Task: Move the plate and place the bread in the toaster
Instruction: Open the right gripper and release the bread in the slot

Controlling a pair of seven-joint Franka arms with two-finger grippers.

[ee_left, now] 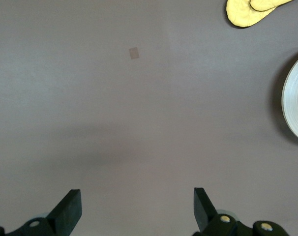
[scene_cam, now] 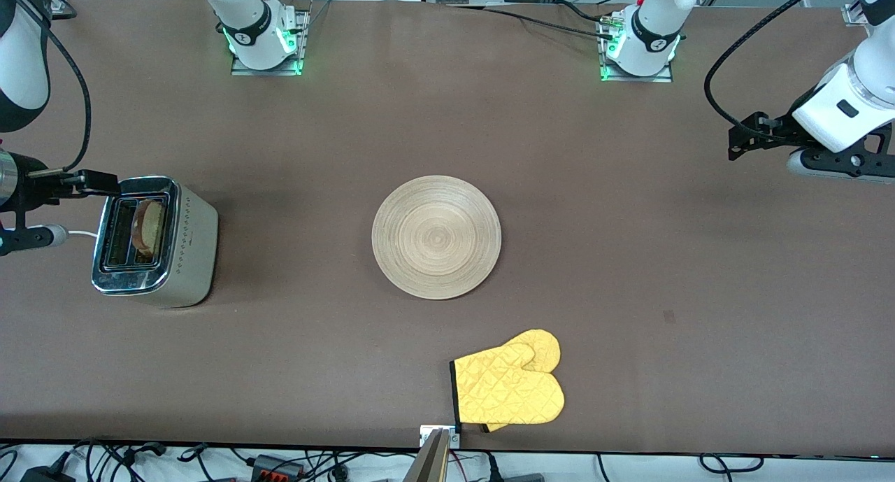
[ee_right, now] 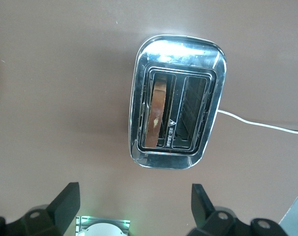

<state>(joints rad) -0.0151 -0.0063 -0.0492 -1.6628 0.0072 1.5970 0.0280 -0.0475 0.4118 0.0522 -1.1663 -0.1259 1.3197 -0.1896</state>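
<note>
The toaster (scene_cam: pixel 189 247) stands toward the right arm's end of the table. The bread (scene_cam: pixel 148 224) stands in the toaster slot that is closer to the plate; its crust edge also shows in the right wrist view (ee_right: pixel 158 110), inside the chrome top (ee_right: pixel 177 49). The plate (scene_cam: pixel 436 236) lies bare at the table's middle, and its rim shows in the left wrist view (ee_left: pixel 296 98). My right gripper (scene_cam: pixel 84 182) (ee_right: pixel 134 201) is open and empty, in the air beside the toaster. My left gripper (scene_cam: pixel 762 136) (ee_left: pixel 137 206) is open and empty, high over bare table at the left arm's end.
A yellow oven mitt (scene_cam: pixel 510 385) lies near the table's front edge, nearer to the front camera than the plate; it also shows in the left wrist view (ee_left: pixel 250 11). The toaster's white cord (ee_right: pixel 257 123) trails off toward the right arm's end.
</note>
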